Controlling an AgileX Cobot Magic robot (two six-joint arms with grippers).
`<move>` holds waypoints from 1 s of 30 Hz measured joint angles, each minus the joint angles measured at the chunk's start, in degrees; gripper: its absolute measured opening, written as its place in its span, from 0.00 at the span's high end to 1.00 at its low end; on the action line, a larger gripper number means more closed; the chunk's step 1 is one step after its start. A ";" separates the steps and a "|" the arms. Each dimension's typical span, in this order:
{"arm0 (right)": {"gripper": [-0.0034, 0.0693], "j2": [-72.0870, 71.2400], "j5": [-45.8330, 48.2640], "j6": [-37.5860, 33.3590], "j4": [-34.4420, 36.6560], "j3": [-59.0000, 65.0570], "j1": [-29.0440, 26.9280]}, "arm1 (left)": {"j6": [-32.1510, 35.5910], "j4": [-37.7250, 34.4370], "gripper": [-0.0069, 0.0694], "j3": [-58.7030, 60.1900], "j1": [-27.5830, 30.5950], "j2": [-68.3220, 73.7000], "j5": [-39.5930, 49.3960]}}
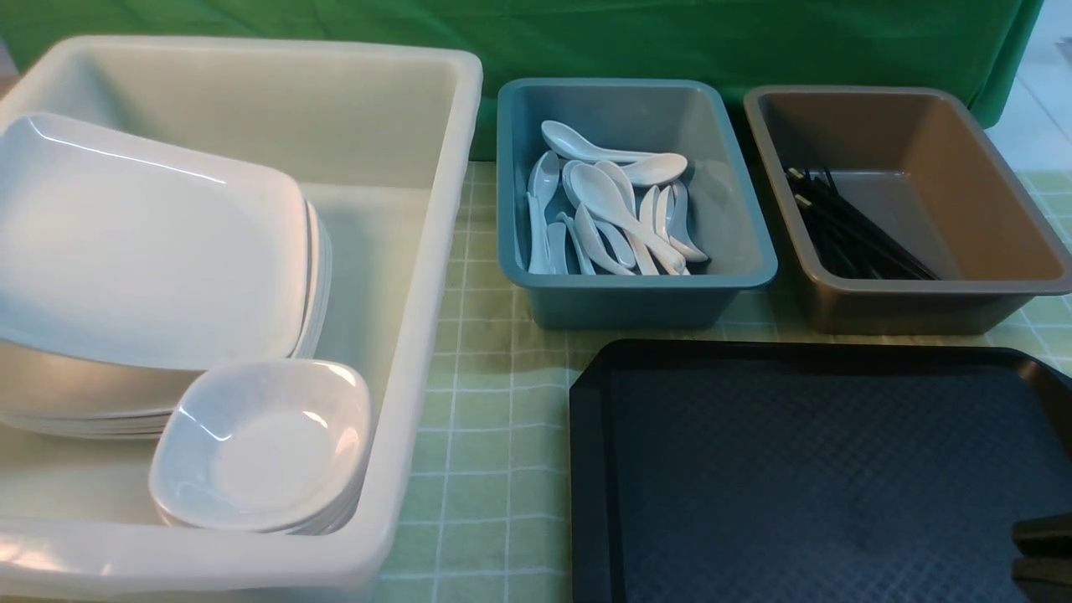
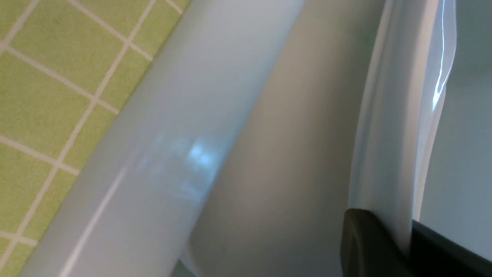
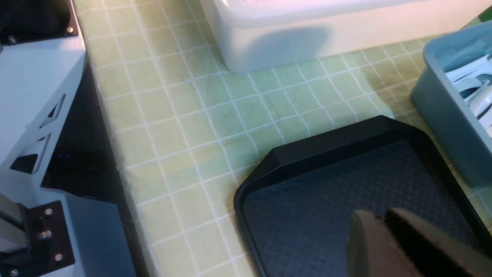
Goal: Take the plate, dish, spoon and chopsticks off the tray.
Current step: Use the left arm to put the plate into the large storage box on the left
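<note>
Black tray [image 1: 829, 477], lower right: bare. Left gripper [image 2: 407, 246] clamped on white plate [image 2: 399, 127]; right gripper [image 3: 388, 234] fingers together, empty.

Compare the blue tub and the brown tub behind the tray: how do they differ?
The blue tub holds a loose pile of white spoons; the brown tub holds black chopsticks. The blue tub sits to the robot's left of the brown tub. The spoons spread over much of the blue tub's floor; the chopsticks lie bundled along the brown tub's left side. Both are rectangular, open-topped tubs standing beyond the black tray.
</note>
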 joint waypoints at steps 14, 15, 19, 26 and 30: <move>0.88 0.00 -0.06 0.13 0.00 0.00 0.00 | 0.86 2.96 0.89 -0.69 -0.17 0.59 1.04; 0.88 0.00 -0.06 0.13 0.00 0.00 0.00 | 0.86 3.09 0.88 -0.69 -0.17 0.59 1.04; 0.87 0.00 -0.06 0.13 0.00 0.00 0.00 | 2.01 4.26 0.80 -0.73 -0.32 0.59 1.40; 0.87 0.00 -0.06 0.13 0.00 0.00 0.00 | 1.95 4.37 0.57 -0.73 -0.32 0.59 1.07; 0.87 0.00 -0.06 0.13 0.00 0.00 0.00 | 1.36 4.62 0.46 -0.95 -0.34 0.59 1.05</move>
